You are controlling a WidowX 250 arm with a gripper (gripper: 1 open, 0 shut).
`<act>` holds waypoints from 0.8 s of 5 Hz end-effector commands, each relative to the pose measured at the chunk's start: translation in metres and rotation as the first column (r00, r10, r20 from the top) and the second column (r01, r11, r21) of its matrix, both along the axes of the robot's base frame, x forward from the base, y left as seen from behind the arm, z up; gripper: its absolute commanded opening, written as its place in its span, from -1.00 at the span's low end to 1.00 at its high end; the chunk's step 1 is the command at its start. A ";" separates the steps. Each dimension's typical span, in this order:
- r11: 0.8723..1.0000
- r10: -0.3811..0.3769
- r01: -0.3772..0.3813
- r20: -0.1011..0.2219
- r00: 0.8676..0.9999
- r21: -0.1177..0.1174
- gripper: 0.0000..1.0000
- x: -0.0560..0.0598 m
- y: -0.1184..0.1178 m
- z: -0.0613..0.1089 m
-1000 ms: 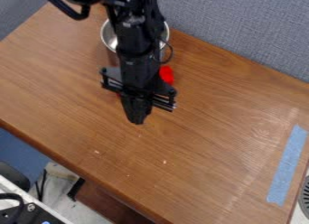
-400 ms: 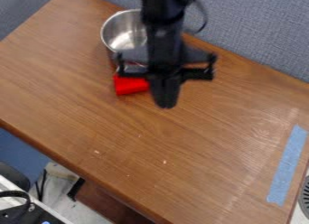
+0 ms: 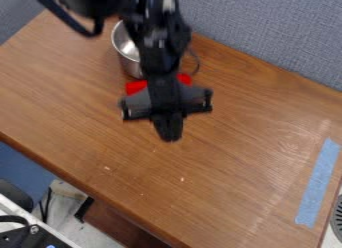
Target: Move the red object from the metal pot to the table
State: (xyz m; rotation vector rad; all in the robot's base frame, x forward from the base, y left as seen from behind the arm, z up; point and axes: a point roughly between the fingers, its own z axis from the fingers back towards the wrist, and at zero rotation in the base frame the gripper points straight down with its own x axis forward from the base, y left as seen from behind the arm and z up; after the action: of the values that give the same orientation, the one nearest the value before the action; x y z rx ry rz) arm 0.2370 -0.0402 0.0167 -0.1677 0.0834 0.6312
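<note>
Gray textured wall panel [image 3: 274,37] behind, bluish surface [image 3: 30,177] at left, white equipment [image 3: 80,232] below

No readable text or labels.

- One black arm [image 3: 150,32] enters from the top left of the view.
- Its upper part is thick and dark, cut off by the top edge.
- A dark cable [image 3: 64,14] loops off its left side in the view, and a thinner one bows out on the other side.
- The wrist runs down towards the gripper [image 3: 168,134], which points downward.
- The gripper's wide black body spreads to both sides above its tip.
- The fingers look shut, as far as the blur lets me judge.
</note>
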 end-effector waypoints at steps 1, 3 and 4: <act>0.991 0.132 -0.132 0.022 0.991 -0.002 -1.00 0.002 -0.010 -0.027; 0.919 0.394 -0.394 0.003 0.919 -0.008 -1.00 -0.001 0.026 -0.024; 0.864 0.501 -0.500 -0.008 0.866 0.056 -1.00 -0.010 0.075 0.011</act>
State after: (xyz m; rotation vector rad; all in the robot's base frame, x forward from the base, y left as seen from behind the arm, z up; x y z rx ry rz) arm 0.2204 0.0340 0.0196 -0.1249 0.0753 1.1549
